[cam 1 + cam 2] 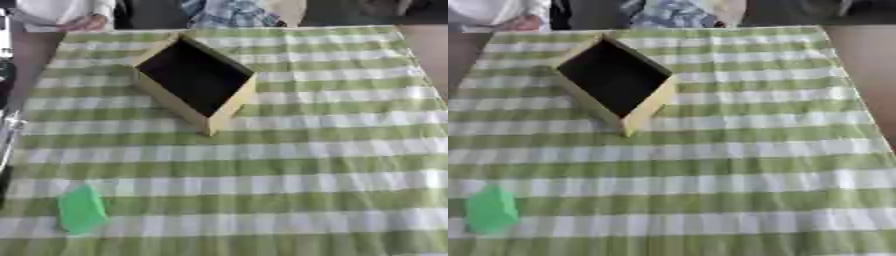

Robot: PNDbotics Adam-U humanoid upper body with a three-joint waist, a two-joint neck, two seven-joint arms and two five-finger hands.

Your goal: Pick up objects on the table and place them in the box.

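Table with a green-and-white checked cloth (332, 150). A wooden box (229, 107) sits on it toward the far side, left of centre, turned corner-on to the camera, top open, dark inside. Nothing shows inside the box; the interior is dark, so cannot fully rule out something small or flat on the bottom.

One loose thing on the cloth: a green object (82, 210), blocky, soft outline, near the front left edge, well apart from the box. Cannot tell what it is beyond colour and rough shape. It lies flat on the cloth, nothing touching it.

Hands: part of the left hand shows in the left eye view; the right hand shows in neither. The left arm just comes in at the left edge. The fingers of both hands are fairly wide open.

Progress, as a judgement: task looks either at its very start or near its end. Only one object shows on the table and it is not in the box. What is left for sure: reach for the green object, grasp it, carry it up and right across the cloth, drop it through the open top. The left hand is the nearer choice given where the object lies.

The box's tilt to the view means the near corner wall faces the object; the carry needs to clear that rim.
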